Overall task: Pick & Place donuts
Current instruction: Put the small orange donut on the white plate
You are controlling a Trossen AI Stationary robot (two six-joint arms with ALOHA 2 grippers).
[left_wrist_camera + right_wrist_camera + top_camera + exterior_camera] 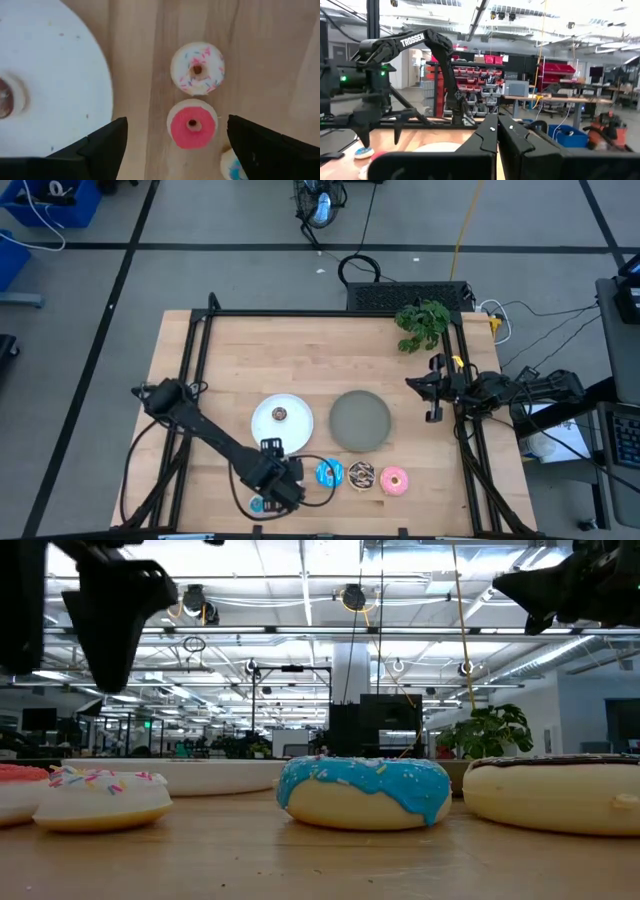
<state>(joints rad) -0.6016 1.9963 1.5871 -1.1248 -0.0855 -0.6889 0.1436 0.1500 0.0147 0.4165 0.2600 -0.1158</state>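
Observation:
My left gripper [176, 150] is open and hangs above the table's near edge [278, 476]. Its fingers stand on either side of the tiny red donut [192, 126] without touching it. The tiny whitish-pink sprinkled donut [197, 68] lies just to the right of it, and the tiny light blue one [231, 168] beside it. The tiny brown donut [281, 414] lies on the white plate [298, 426]. The blue [329, 473], brown sprinkled [361, 476] and pink-iced [394, 481] donuts lie in a row on the table. My right gripper [434, 387] is shut and waits at the table's right edge.
The grey plate [360, 421] sits right of the white plate, mid-table. A green plant [422, 323] stands at the far right corner. A black cable loop [312, 480] lies near the blue donut. Bare wood lies between the plates and the far edge.

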